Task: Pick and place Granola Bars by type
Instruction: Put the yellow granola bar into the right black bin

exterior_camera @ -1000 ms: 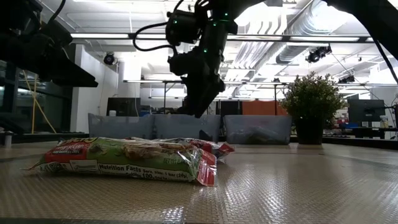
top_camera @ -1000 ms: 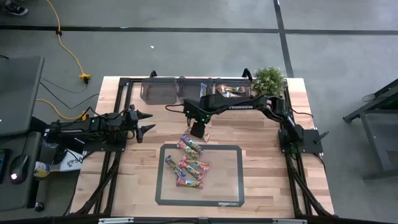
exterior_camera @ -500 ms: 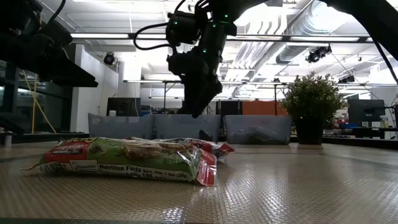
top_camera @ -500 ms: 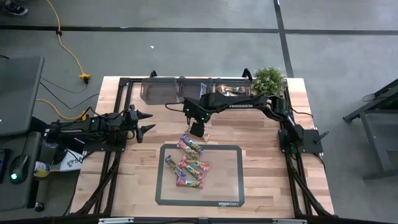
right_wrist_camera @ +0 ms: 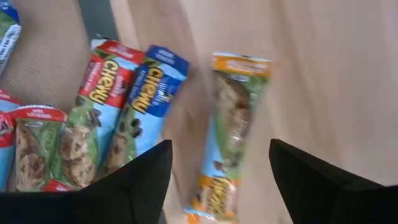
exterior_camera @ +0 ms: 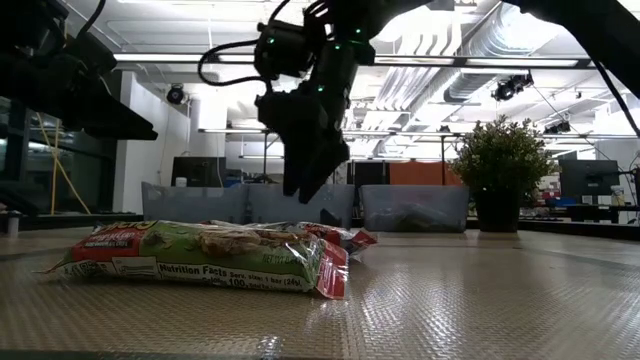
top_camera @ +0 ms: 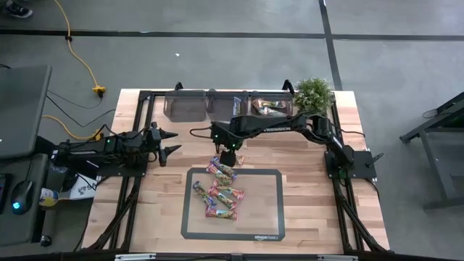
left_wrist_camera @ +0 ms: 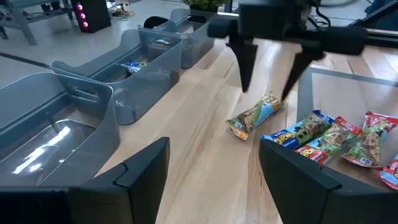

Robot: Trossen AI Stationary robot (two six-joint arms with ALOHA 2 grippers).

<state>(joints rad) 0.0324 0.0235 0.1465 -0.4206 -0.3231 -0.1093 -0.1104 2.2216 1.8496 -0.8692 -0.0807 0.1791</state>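
Several granola bars (top_camera: 217, 192) in red, green and blue wrappers lie flat in a loose pile on the dark-framed mat (top_camera: 268, 217). One green bar with orange ends (right_wrist_camera: 230, 137) lies flat on the bare wood just past the mat's far edge. My right gripper (left_wrist_camera: 268, 87) hangs open above this bar, pointing steeply down, one finger on each side and clear of it. In the low view the right gripper (exterior_camera: 298, 190) stands above the pile (exterior_camera: 200, 255). My left gripper (top_camera: 171, 143) waits open at the table's left.
Three grey plastic bins (top_camera: 185, 105) (top_camera: 228, 103) (top_camera: 270, 106) stand in a row along the far edge, two with bars inside. A potted plant (top_camera: 313, 93) stands at the far right corner. Bare wood lies to the right of the mat.
My right gripper has gone a little toward the table's near edge and down, coming over the green bar with orange ends on the wood. The bars have stayed where they were.
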